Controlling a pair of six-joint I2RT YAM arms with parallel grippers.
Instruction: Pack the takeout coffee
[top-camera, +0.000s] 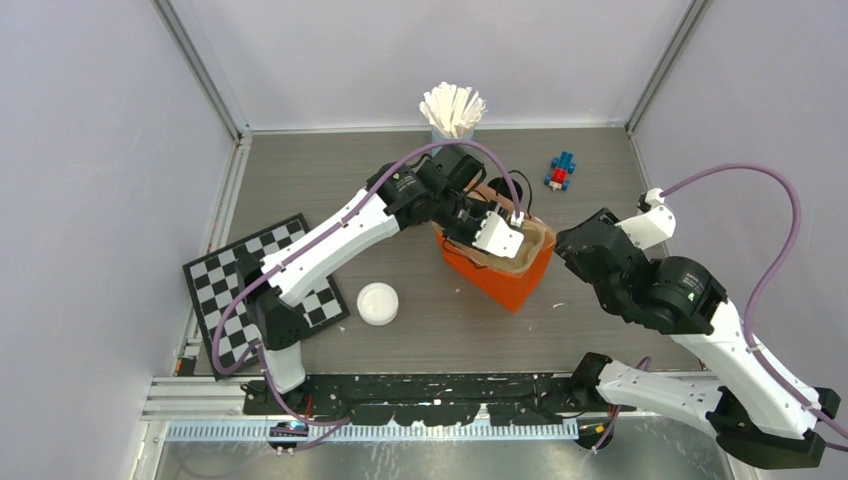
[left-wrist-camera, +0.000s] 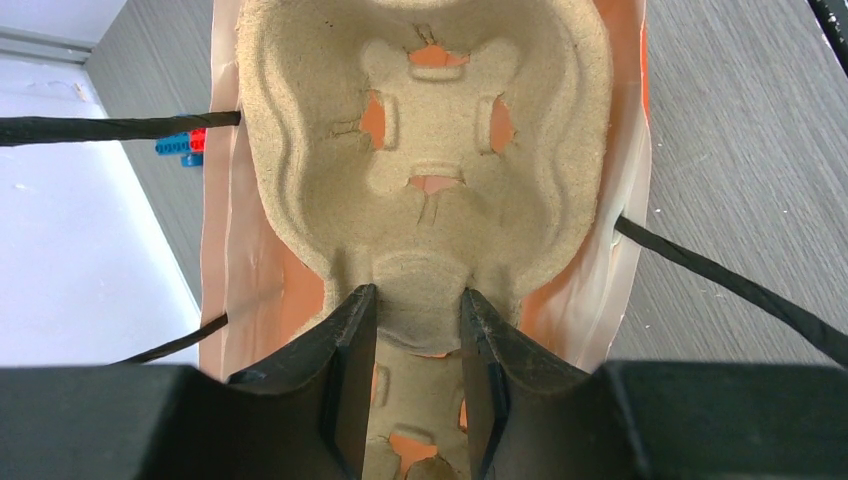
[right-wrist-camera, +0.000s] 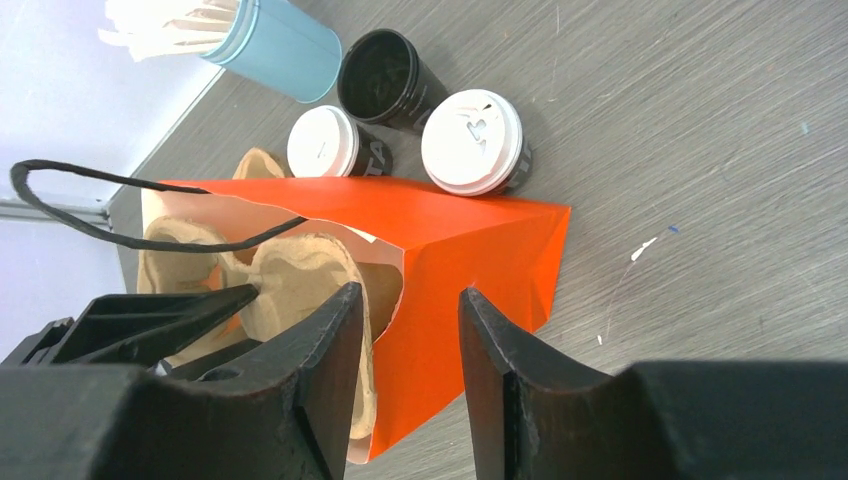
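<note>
With left gripper (left-wrist-camera: 417, 293), pinches pulp tray's (left-wrist-camera: 300, 100) ridge inside orange bag (right-wrist-camera: 470, 250); straddles bag rim with right gripper's (right-wrist-camera: 410, 290) spread jaws; coffee cups (right-wrist-camera: 472, 142) upright just beyond bag's far side, nearer left arm

From the right wrist, the orange bag (right-wrist-camera: 470, 250) covers the lower parts of the two lidded cups (right-wrist-camera: 472, 142) behind it. Overhead, the left arm (top-camera: 340, 225) hides those cups. The cardboard tray (left-wrist-camera: 440, 140) inside the bag runs past the picture's top edge.
</note>
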